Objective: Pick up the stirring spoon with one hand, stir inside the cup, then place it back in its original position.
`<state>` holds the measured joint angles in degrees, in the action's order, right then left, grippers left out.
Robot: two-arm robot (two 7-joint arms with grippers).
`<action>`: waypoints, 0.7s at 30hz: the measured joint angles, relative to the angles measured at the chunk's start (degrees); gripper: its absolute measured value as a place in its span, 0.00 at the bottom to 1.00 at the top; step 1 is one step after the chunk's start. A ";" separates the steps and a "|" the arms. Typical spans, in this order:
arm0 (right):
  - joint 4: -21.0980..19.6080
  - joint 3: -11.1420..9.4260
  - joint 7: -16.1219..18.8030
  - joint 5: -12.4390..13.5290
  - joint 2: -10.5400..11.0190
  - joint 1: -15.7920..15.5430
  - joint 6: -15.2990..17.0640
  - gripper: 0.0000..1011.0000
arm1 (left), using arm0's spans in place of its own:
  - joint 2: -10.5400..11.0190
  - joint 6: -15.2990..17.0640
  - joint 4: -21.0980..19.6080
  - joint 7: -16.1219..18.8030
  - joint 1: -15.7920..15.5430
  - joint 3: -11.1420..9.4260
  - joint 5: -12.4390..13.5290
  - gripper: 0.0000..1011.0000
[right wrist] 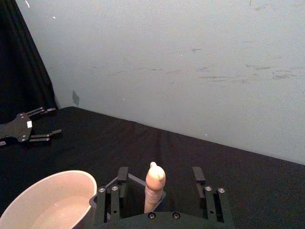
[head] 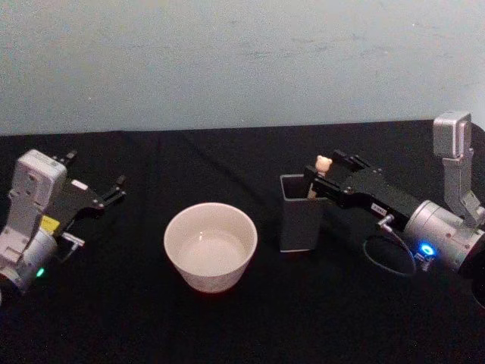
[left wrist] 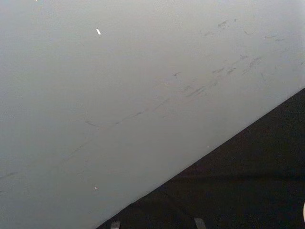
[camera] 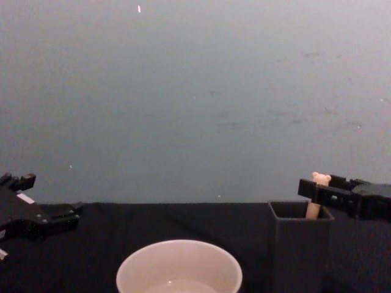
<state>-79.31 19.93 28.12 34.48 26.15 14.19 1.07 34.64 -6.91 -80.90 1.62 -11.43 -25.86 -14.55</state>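
Wide-spread, empty fingers of the left gripper (head: 97,173), parked low over the black table (head: 114,318) at far left, well apart from everything else. Centre: the cup (head: 211,277), upright, apparently part-filled with clear liquid. Just right of it, not touching: a dark grey square holder (head: 299,220). Inside the holder, the stirring spoon (head: 323,161), upright, bear head and upper handle clear of the rim, bowl hidden. At right, the right gripper (right wrist: 159,175), reaching in level with the handle top, fingers (right wrist: 198,174) set widely to either side of the handle, apart from it on both sides, not yet closed.

Step in hand, judged: closing on the handle before lifting.

Likely faults from here:
- off-centre closing, pushing the handle aside or tipping the holder
- a grip so near the top as to let the slim handle pivot or slip
- a slanted pull, catching the spoon's bowl on the holder wall and dragging the holder toward the cup
- a low swing across, clipping the cup's rim and spilling
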 joint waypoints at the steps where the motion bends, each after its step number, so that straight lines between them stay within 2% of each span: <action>1: 0.00 0.00 -0.01 0.00 0.00 0.00 -0.01 0.82 | 0.00 0.00 0.00 0.00 0.00 0.00 0.00 0.99; 6: -0.03 0.00 -0.03 -0.01 0.01 -0.02 -0.03 0.68 | 0.00 0.00 0.00 0.00 0.00 0.00 0.00 0.99; 7: -0.04 0.00 -0.03 -0.01 0.01 -0.03 -0.04 0.62 | 0.00 0.00 0.00 0.00 0.00 0.00 0.00 0.99; 11: -0.04 0.00 -0.04 -0.02 0.01 -0.03 -0.06 0.53 | 0.00 0.00 0.00 0.00 0.00 0.00 0.00 0.99; 16: -0.04 0.00 -0.06 -0.02 0.01 -0.03 -0.07 0.36 | 0.00 0.00 0.00 0.00 0.00 0.00 0.00 0.99; 17: -0.04 0.00 -0.07 -0.02 0.01 -0.03 -0.07 0.30 | 0.00 0.00 0.00 0.00 0.00 0.00 0.00 0.99; 18: -0.04 0.00 -0.07 -0.02 0.01 -0.03 -0.08 0.30 | 0.00 0.00 0.00 0.00 0.00 0.00 0.00 0.99; 21: -0.05 0.00 -0.07 -0.02 0.01 -0.03 -0.08 0.22 | 0.00 0.00 0.00 0.00 0.00 0.00 0.00 0.99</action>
<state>-79.36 19.93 28.05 34.46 26.16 14.16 0.99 34.65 -6.91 -80.90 1.62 -11.43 -25.86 -14.55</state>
